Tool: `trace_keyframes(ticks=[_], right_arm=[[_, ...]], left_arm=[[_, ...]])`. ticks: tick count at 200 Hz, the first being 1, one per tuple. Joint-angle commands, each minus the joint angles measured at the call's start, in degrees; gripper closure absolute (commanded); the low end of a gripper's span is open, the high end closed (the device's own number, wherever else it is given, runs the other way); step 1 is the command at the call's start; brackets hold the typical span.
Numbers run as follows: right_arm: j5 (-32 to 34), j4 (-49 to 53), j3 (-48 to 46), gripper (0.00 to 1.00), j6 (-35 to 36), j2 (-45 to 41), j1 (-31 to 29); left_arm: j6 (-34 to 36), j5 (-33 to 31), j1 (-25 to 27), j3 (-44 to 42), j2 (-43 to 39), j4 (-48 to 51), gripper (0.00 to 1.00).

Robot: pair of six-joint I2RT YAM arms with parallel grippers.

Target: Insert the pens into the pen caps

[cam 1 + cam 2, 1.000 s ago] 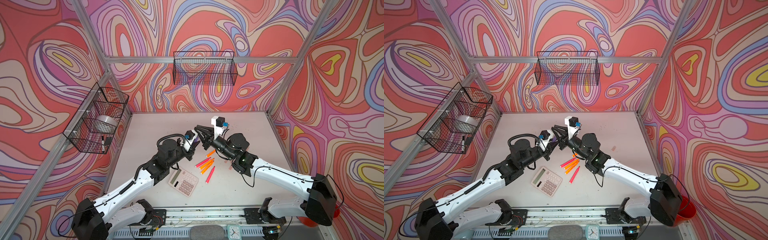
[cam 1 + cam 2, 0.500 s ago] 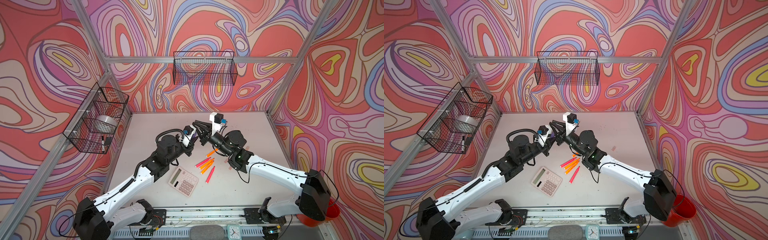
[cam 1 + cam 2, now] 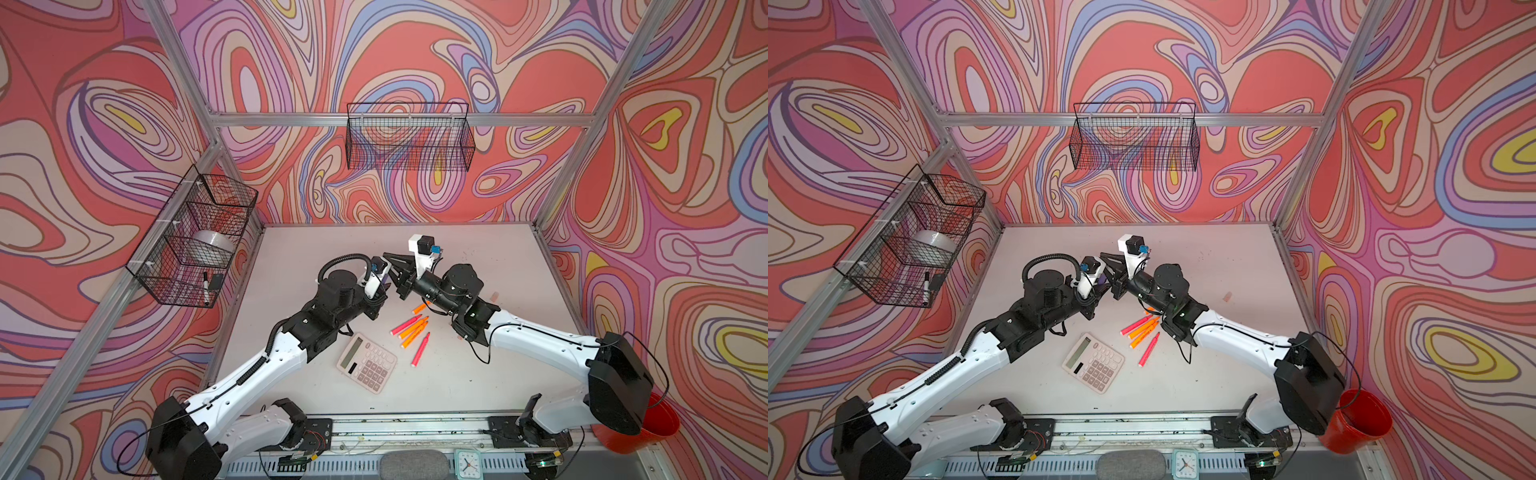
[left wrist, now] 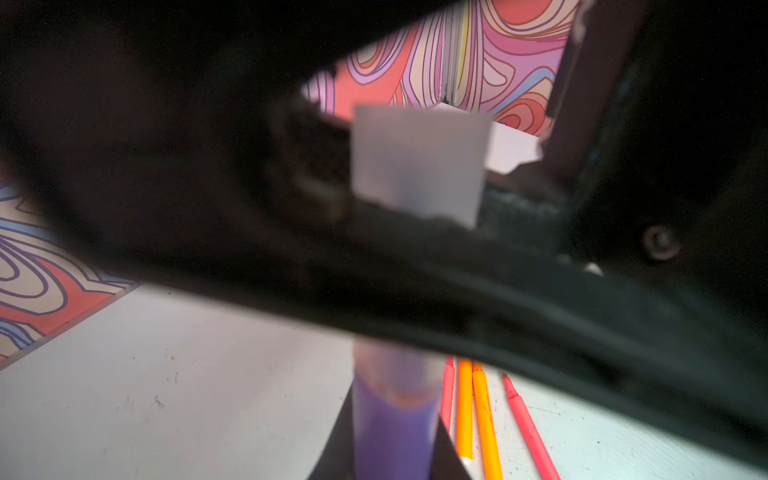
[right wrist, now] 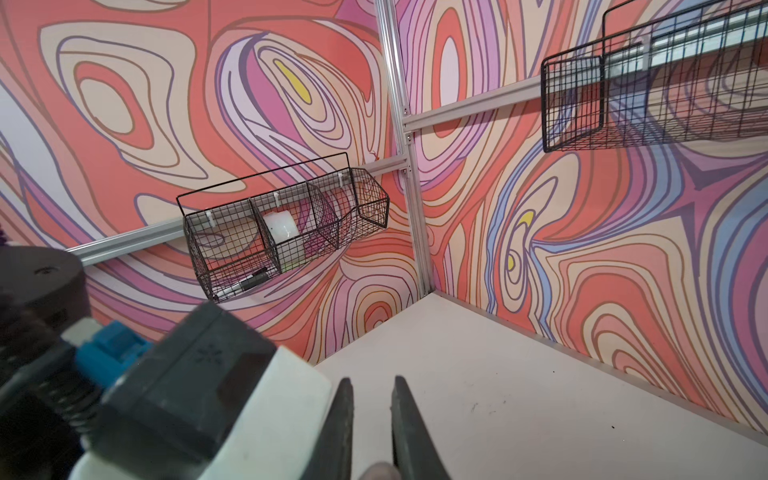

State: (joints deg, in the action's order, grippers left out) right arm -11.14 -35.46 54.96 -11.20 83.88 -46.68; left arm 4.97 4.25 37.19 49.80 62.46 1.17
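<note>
Left gripper [image 4: 392, 415]: closed on purple marker pen [image 4: 390, 453], above mid-bench.
Right gripper [image 5: 372, 388]: nearly closed on pale translucent pen cap [image 4: 415, 162], in line with pen.
Bench [image 3: 316, 257]: pale grey; swirl-patterned walls [image 3: 415, 62].
Nearby: loose orange and pink pens [image 3: 411, 328], beige calculator [image 3: 366, 362].

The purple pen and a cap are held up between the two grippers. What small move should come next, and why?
Probably ease the left gripper gently forward along the purple pen it holds. In the left wrist view that pen lines up with the pale cap clamped in the right gripper, and the cap's mouth seems to overlap its end; how deep is hidden.
</note>
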Motion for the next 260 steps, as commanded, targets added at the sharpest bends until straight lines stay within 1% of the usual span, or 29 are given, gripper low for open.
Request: trace_keyframes(ticks=[1, 16, 29, 42, 62, 105, 121, 139, 154, 165, 187, 205, 237, 260], right_arm=[[-15.51, 31.97, -9.49, 1.0, 2.96, 5.38, -3.55], [-13.58, 32.34, -10.31, 1.0, 2.62, 4.63, -3.51], [-15.26, 30.73, -11.14, 1.0, 2.47, 4.03, -3.51], [-14.65, 30.1, -11.86, 1.0, 2.03, 4.44, -3.55], [-13.25, 30.7, -11.44, 1.0, 1.3, 6.37, -3.52], [-13.2, 28.12, -13.97, 1.0, -0.02, 5.47, -3.53], [-12.59, 28.83, -13.56, 1.0, -0.24, 6.17, -3.69], [-9.78, 29.96, -13.07, 1.0, -0.52, 6.91, -3.69], [-8.77, 29.8, -13.63, 1.0, -0.69, 6.3, -3.65], [-7.39, 30.09, -13.75, 1.0, -0.99, 5.13, -3.66], [-3.35, 30.15, -13.59, 1.0, -2.67, 1.46, -3.56], [-1.77, 30.66, -10.35, 1.0, -5.19, -0.49, -3.58], [-3.8, 29.54, -4.45, 1.0, -10.29, 0.54, -3.56], [-2.49, 34.08, -0.12, 1.0, -11.17, 2.19, -3.64]], left_arm=[[-4.48, -7.44, -2.11, 11.12, -4.28, -54.5, 1.0], [-4.32, -7.75, -2.42, 10.44, -4.39, -56.67, 1.0], [-5.43, -7.93, -2.97, 9.91, -4.1, -58.87, 1.0], [-6.94, -7.86, -3.65, 9.27, -3.5, -61.57, 1.0], [-9.04, -7.12, -4.65, 9.93, -2.84, -62.03, 1.0], [-9.55, -6.88, -4.8, 10.58, -2.47, -63.93, 1.0], [-9.73, -7.59, -5.17, 10.75, -2.3, -64.47, 1.0], [-11.33, -7.31, -6.48, 10.42, -2.3, -66.07, 1.0], [-15.12, -5.59, -9.46, 10.23, -2.57, -66.41, 1.0], [-16.54, -4.99, -10.73, 9.61, -2.84, -66.6, 1.0], [-16.43, -3.05, -10.99, 7.31, -4.29, -65.52, 1.0], [-17.17, -0.74, -10.99, 4.7, -6.18, -62.26, 1.0], [-16.91, 0.68, -10.97, -4.33, -10.62, -62.37, 1.0], [-16.33, -0.27, -10.93, -11.22, -14.03, -64.49, 1.0]])
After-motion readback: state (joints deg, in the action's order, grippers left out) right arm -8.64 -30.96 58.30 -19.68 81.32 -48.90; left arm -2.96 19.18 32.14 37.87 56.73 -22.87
